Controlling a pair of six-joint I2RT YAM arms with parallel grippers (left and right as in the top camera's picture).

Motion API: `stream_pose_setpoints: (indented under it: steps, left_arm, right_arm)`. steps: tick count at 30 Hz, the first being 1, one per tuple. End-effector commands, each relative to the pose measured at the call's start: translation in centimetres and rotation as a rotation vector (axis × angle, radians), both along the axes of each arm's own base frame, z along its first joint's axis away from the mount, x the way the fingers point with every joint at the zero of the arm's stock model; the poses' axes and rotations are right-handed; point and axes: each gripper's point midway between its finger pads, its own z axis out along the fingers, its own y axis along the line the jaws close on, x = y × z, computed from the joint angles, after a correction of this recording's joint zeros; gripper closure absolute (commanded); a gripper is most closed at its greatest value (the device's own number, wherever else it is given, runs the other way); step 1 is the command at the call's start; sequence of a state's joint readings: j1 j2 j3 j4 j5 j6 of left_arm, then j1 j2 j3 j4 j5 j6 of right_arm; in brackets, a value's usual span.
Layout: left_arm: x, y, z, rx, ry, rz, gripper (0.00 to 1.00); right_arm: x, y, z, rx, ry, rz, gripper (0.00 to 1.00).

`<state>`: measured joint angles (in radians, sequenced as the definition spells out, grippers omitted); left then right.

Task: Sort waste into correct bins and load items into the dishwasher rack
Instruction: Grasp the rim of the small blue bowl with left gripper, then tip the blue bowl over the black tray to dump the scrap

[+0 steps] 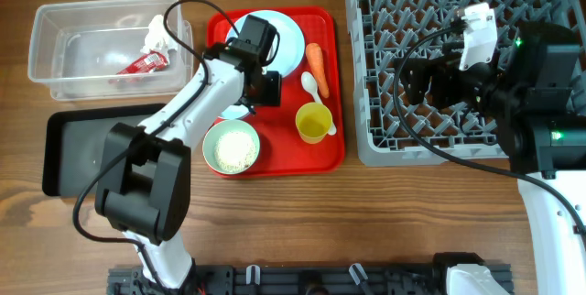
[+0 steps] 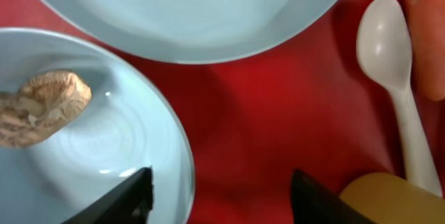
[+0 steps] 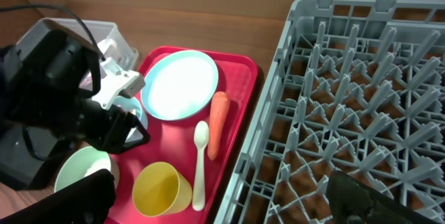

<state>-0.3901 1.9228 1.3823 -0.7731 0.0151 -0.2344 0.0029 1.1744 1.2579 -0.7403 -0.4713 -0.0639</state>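
from above, the clear tub [image 1: 41, 57] sits at the back left corner of the table [image 1: 275, 231]. the red snack wrapper [image 1: 142, 61] and the white tissue [image 1: 157, 34] are already inside it. the black tray [image 1: 73, 162] lies just in front of the tub. the red serving tray [image 1: 279, 148] is in the middle of the table. the plate [image 1: 288, 38] sits at its back edge. the carrot [image 1: 315, 68] and the spoon [image 1: 309, 81] lie by its right edge, and the yellow cup [image 1: 313, 123] is near its front right corner. the green bowl [image 1: 212, 135] with the rice [image 1: 233, 150] sits at its front left corner. the left claw [image 1: 265, 89] hangs low over the tray's left edge. the dishwasher rack [image 1: 385, 2] fills the right side of the table, and i see no dishes in it. the right claw [image 1: 414, 84] hangs above it, wide open and holding nothing, so it is out of the way.

from the left wrist, the small blue bowl [image 2: 104, 147] holds the brown food scrap [image 2: 42, 106]. the left claw is not clenched. one finger is over the inside of the bowl and the other is over bare red tray, with the bowl's rim between them. i think it is lined up to pinch the rim and lift the bowl, maybe to tip the scrap into a bin. the plate is close behind the bowl, and the cup and spoon are near the outer finger, so there is little room.

from the right wrist, the right claw's fingers stand far apart over the rack's left edge. the left arm blocks the tray's left side, but the carrot, spoon and cup look free to reach.
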Motion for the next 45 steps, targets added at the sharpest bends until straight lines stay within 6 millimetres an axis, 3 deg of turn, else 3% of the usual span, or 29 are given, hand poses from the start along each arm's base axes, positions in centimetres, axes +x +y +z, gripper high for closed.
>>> stream_pose_setpoints:
  steps: [1,9,14,19,29,33,40,45]
  left_arm:
    - [-0.1,0.6,-1.2,0.025,0.002,-0.011,0.50]
    - [-0.3,0.7,-3.1,0.038,0.037,-0.010,0.66]
    - [-0.1,0.7,-3.1,0.036,0.030,-0.009,0.72]
    - [0.1,1.0,-3.1,0.055,0.021,0.000,0.96]
    - [0.4,1.1,-2.5,0.058,0.001,0.003,0.96]
    - [1.2,0.8,-0.5,0.040,-0.045,0.004,0.96]
    - [3.1,0.0,5.4,-0.019,-0.190,0.008,0.96]
    - [3.2,0.5,9.5,-0.055,-0.280,0.024,0.96]
  right_arm:
    - [0.2,0.3,1.0,0.026,-0.013,0.007,0.00]
    - [0.2,0.3,1.0,0.030,-0.010,0.004,0.00]
    - [0.2,0.3,1.0,0.030,-0.011,0.005,0.01]
    - [0.2,0.3,1.0,0.030,-0.011,0.004,0.00]
    - [0.2,0.3,1.0,0.030,-0.012,0.005,0.00]
    - [0.2,0.3,1.0,0.030,-0.011,0.005,0.00]
    - [0.2,0.3,1.0,0.046,-0.001,-0.007,0.00]
    - [0.2,0.3,1.0,0.046,-0.001,-0.007,0.00]
